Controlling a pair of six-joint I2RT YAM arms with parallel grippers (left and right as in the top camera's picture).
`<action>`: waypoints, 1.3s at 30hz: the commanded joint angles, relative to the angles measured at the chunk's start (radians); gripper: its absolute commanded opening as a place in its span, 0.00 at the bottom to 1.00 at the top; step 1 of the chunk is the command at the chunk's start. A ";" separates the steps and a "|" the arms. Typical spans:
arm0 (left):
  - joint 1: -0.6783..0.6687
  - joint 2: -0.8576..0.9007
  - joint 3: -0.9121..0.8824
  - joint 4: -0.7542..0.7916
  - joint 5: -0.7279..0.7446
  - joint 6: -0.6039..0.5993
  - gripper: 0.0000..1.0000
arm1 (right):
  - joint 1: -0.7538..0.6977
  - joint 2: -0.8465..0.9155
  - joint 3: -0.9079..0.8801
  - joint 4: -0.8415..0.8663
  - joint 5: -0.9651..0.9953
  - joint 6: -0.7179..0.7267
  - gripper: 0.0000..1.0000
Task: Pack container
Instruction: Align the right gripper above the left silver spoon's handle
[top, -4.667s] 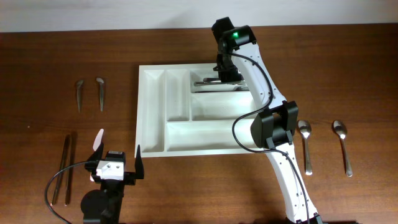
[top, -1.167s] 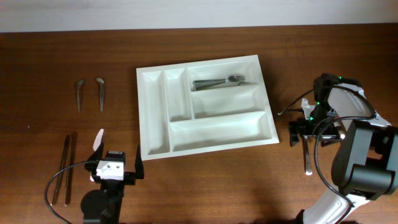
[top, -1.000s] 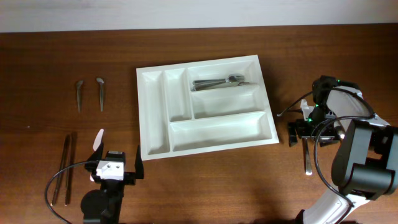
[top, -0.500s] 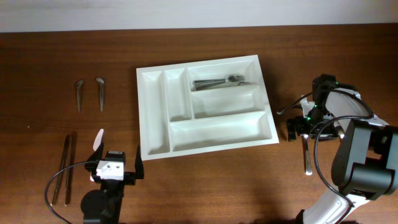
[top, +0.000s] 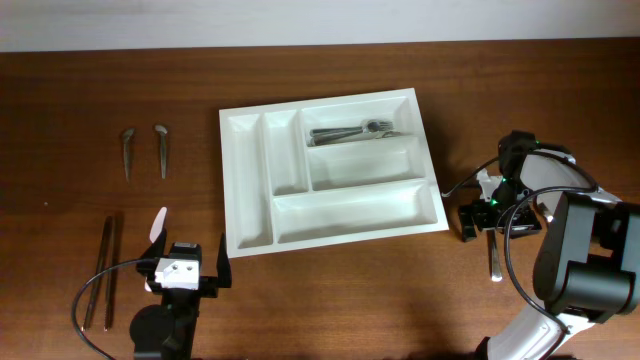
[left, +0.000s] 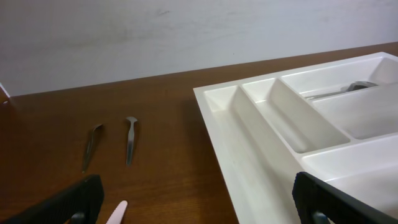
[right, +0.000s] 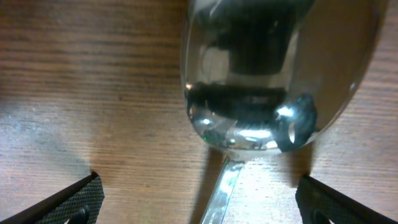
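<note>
Overhead view: the container (top: 247, 190) lies mid-table with forks (top: 350, 131) in its far right compartment. Right of it, your right gripper (top: 490, 215) hangs with jaws spread over a spoon (top: 494, 255), apparently lined up for a pick. The left gripper (top: 187, 262), off the container's near left corner, waits spread and empty. Left wrist view: this adds the container's (left: 249, 162) raised walls and two small utensils (left: 112, 143) left of it. Right wrist view: only here do you see the spoon (right: 273, 74) close, its handle running between the dark fingertips (right: 74, 199), both well clear of it.
</note>
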 joint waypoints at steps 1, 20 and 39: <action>0.005 -0.008 -0.007 0.004 0.004 0.016 0.99 | -0.004 -0.010 -0.015 0.039 0.006 -0.002 0.99; 0.005 -0.008 -0.007 0.003 0.004 0.016 0.99 | -0.095 -0.010 -0.015 0.046 -0.027 -0.039 1.00; 0.005 -0.008 -0.007 0.003 0.004 0.016 0.99 | -0.088 -0.051 -0.017 0.102 -0.013 0.064 0.99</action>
